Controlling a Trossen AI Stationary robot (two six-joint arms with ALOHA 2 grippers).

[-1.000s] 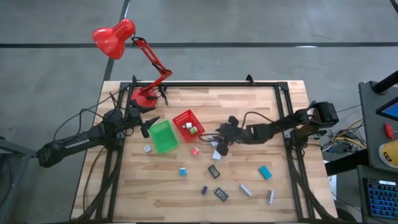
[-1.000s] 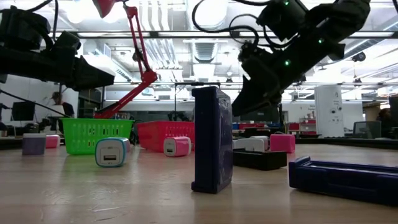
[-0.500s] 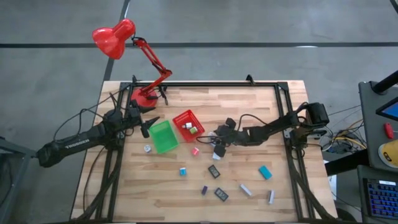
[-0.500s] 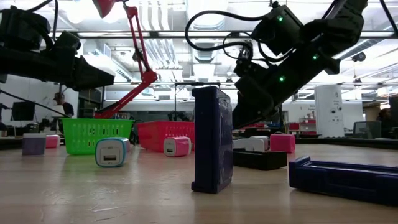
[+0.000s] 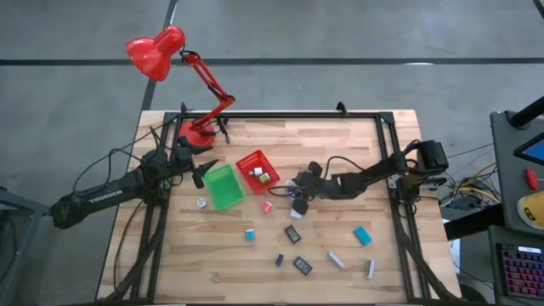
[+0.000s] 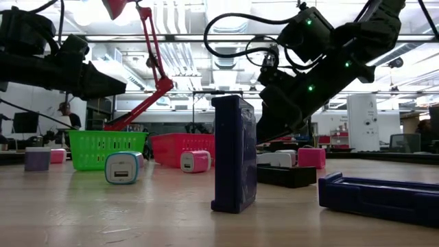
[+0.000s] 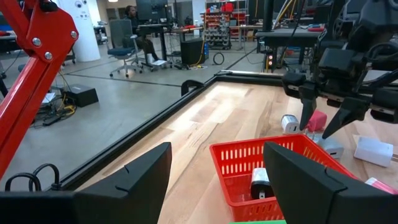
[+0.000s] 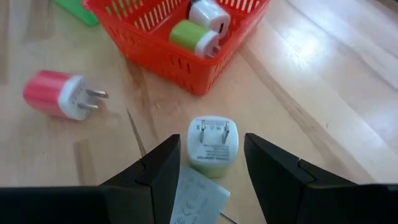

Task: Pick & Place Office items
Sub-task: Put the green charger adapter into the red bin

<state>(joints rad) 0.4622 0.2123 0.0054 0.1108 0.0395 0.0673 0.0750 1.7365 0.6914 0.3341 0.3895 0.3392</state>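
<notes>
I had two small plug cubes in the red plastic basket (image 8: 180, 50); my right hand (image 8: 208, 162), fingers apart, straddled a white-and-green plug cube (image 8: 212, 146), many items left.

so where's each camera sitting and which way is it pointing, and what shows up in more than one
High view: above the table, straight down; both arms, left gripper, right gripper.
Low view: at tabletop height, looking level across; arms overhead, a dark block up close.
Left wrist view: on the left arm, facing the red bin; own open fingers frame it.
Right wrist view: on the right arm, looking down at a white charger between its fingers.
Shared: the red bin shows in all four.
</notes>
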